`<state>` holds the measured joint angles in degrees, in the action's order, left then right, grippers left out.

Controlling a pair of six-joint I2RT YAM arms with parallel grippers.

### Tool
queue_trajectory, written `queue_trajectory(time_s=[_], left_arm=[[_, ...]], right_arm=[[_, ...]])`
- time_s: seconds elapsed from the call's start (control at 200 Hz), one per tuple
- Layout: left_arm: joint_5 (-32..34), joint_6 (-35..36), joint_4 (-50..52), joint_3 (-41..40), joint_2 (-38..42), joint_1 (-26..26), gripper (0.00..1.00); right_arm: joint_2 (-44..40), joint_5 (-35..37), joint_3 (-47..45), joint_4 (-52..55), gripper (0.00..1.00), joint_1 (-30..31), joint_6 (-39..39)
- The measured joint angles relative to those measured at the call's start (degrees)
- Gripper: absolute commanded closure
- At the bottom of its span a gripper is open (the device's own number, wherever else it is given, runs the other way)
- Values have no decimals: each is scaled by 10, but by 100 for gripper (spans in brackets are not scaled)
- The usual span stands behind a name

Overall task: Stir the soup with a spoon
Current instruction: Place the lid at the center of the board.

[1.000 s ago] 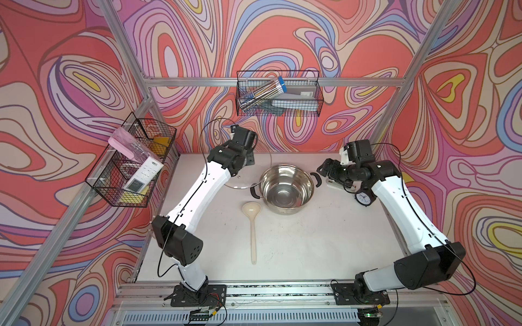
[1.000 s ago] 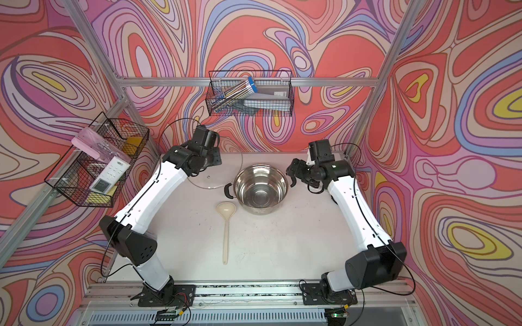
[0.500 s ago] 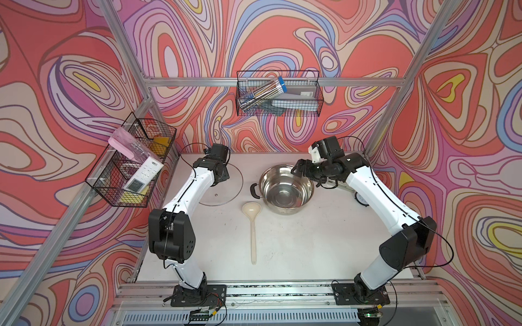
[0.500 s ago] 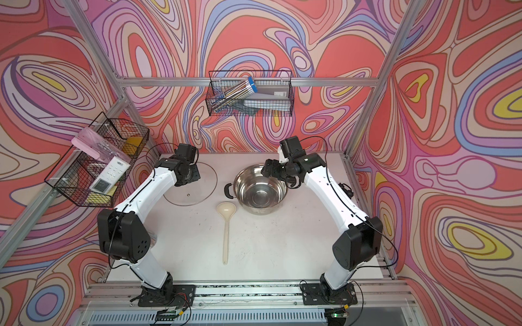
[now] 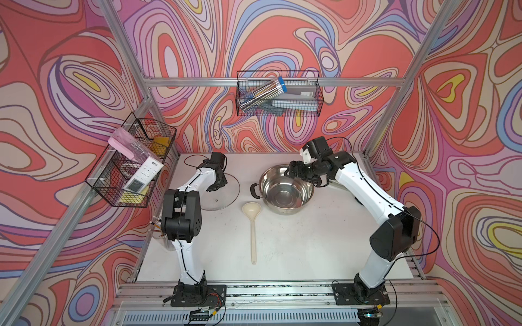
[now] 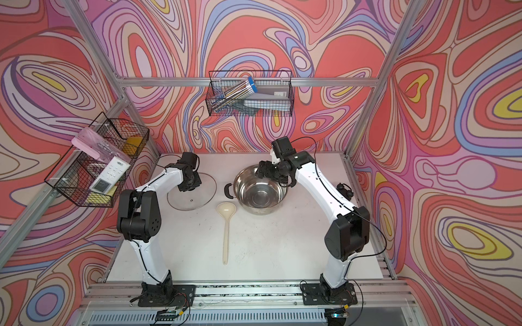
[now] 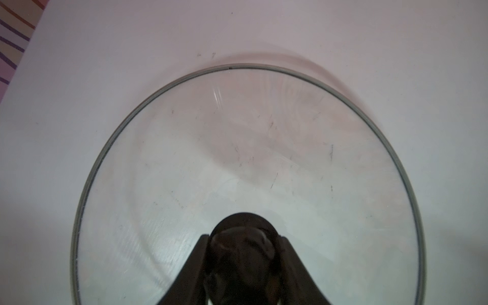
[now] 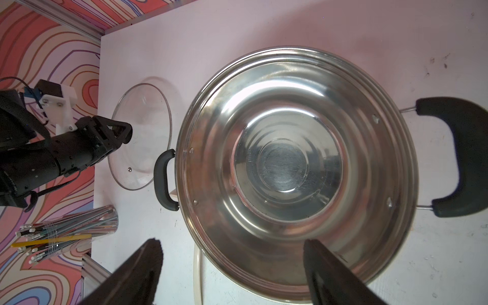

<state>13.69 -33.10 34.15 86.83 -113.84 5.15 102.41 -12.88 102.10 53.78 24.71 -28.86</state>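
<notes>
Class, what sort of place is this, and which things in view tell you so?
Probably a robot test booth, not a kitchen: left arm and right arm bolted to a metal rail, swirl-patterned walls on an aluminium frame, and an empty pot on a white table.

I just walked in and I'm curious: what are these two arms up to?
The left gripper is shut on the knob of the glass lid, low beside the pot. The right gripper hangs open over the empty pot. The beige ladle lies untouched on the table; no stirring yet.
</notes>
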Motion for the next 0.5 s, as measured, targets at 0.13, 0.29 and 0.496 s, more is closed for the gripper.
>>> queue_trajectory(time_s=[0.13, 0.29, 0.496], left_arm=[[-10, 0, -11, 0, -18, -4, 68], [-20, -3, -19, -8, -26, -4, 44], [-29, -6, -29, -30, -14, -3, 20]], right_arm=[[23, 0, 12, 0, 14, 3, -5], [42, 0, 30, 0, 14, 8, -9], [44, 6, 43, -3, 13, 19, -12]])
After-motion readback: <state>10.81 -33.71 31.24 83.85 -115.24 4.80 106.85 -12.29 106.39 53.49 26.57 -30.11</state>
